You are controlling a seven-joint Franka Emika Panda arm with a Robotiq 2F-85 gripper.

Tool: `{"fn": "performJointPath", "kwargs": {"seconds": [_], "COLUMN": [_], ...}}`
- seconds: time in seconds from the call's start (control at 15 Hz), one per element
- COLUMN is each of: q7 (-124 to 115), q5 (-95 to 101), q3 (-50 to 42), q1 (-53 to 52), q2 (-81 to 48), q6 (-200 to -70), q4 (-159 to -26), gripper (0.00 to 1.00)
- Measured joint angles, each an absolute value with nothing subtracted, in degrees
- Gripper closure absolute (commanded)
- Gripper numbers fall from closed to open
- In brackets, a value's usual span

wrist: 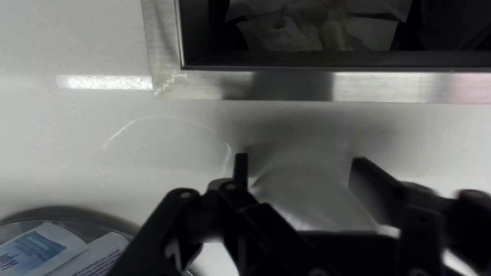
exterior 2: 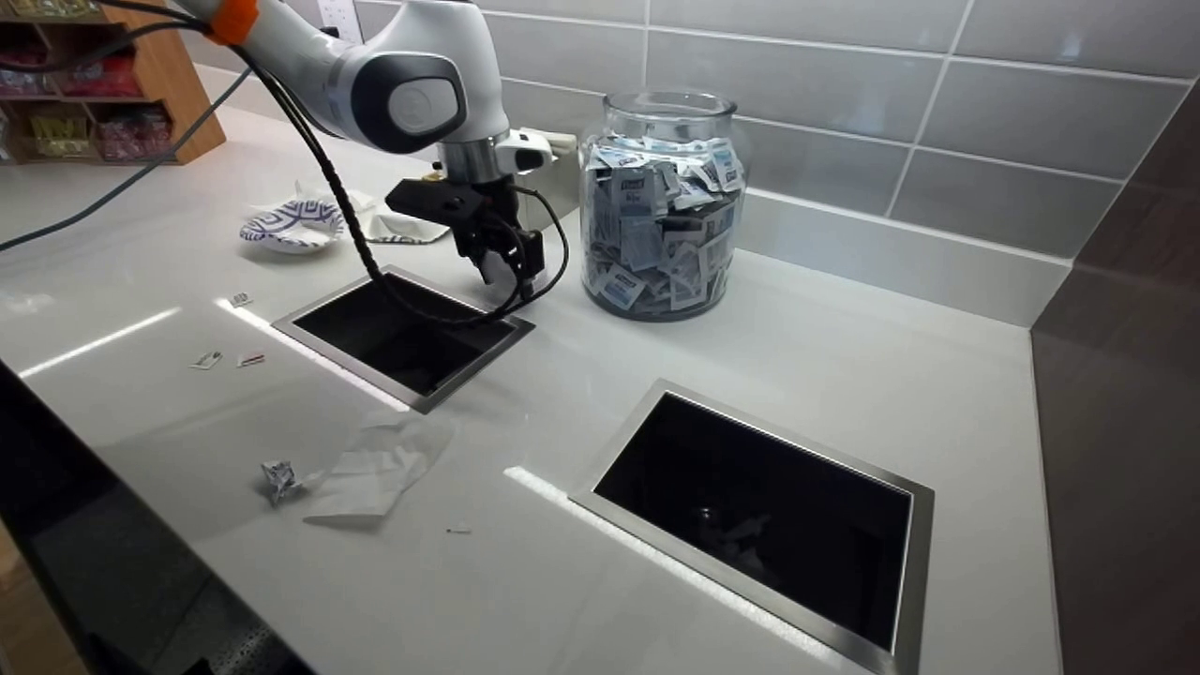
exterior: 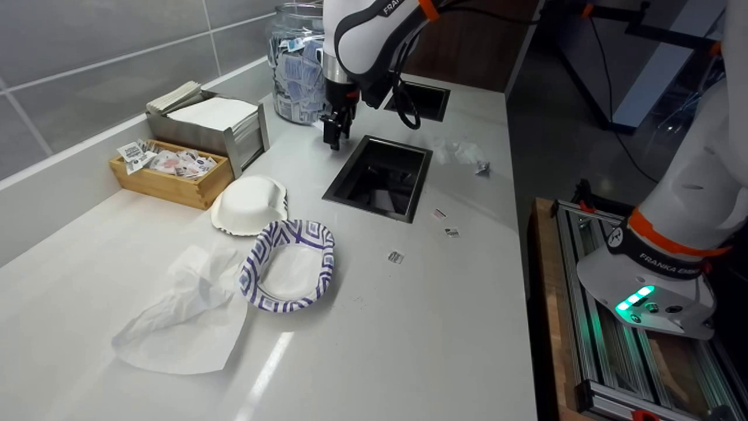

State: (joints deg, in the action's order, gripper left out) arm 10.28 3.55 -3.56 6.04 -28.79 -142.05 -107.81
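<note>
A pale sheet (wrist: 318,195) lies low in the wrist view, right of centre. It looks like thin paper, greyish white, arched into a shallow dome, with soft creases at its left edge. The pincer (wrist: 301,161) stands wide, the sheet between its 2 black fingers (wrist: 241,170); whether either one touches it I cannot tell. Across the top of the same view is a dark rectangular opening (wrist: 276,86) with a brushed-metal rim and wrinkled paper (wrist: 291,32) inside.

At the upper middle of an exterior view, a round glass jar (exterior 2: 670,112) with a broad neck is packed with flat packets (exterior 2: 647,239). At the left of an exterior view, a pale wooden box (exterior: 169,187) of small sachets (exterior: 175,164) stands just beside a steel holder (exterior: 193,137) of stacked napkins (exterior: 213,113). Left of centre there, an oval bowl (exterior: 301,234) printed with purple diamonds sits beside a white upturned bowl (exterior: 248,202); a creased napkin (exterior: 181,330) spreads to the lower left. The bench (exterior: 432,351) is smooth, pale and glossy.
</note>
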Motion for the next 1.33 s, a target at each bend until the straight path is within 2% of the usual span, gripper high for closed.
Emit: {"fn": "performJointPath", "kwargs": {"seconds": [0.2,0.27,0.33,0.4,0.47,0.53,0.6,1.07,1.13,1.2,1.27,1.33], "q7": [10.3,10.4,10.4,10.4,10.5,10.5,10.5,10.5,10.5,10.5,10.5,10.5], "q5": [3.5,3.5,3.5,3.5,3.5,3.6,3.6,2.9,2.5,1.9,1.4,1.1], "q3": [-3.0,-2.8,-2.7,-2.6,-2.6,-2.6,-2.6,-1.6,-1.1,-0.6,-0.1,0.3], "q1": [5.9,5.9,5.9,5.9,5.9,5.9,5.9,5.9,6.0,6.0,6.1,6.1], "q2": [-28.7,-28.6,-28.6,-28.6,-28.5,-28.5,-28.5,-27.9,-28.1,-28.3,-28.7,-29.2], "q6": [-142.1,-142.1,-142.1,-142.1,-142.1,-142.1,-142.2,-153.5,-154.7,-155.5,-156.1,-156.5], "q4": [-107.8,-107.8,-107.8,-107.7,-107.7,-107.7,-107.7,-104.9,-104.3,-103.6,-102.9,-102.1], "gripper": [0.92,0.98,1.0,0.64,0.69,0.69,0.64,0.12,0.41,0.5,0.51,0.57]}}
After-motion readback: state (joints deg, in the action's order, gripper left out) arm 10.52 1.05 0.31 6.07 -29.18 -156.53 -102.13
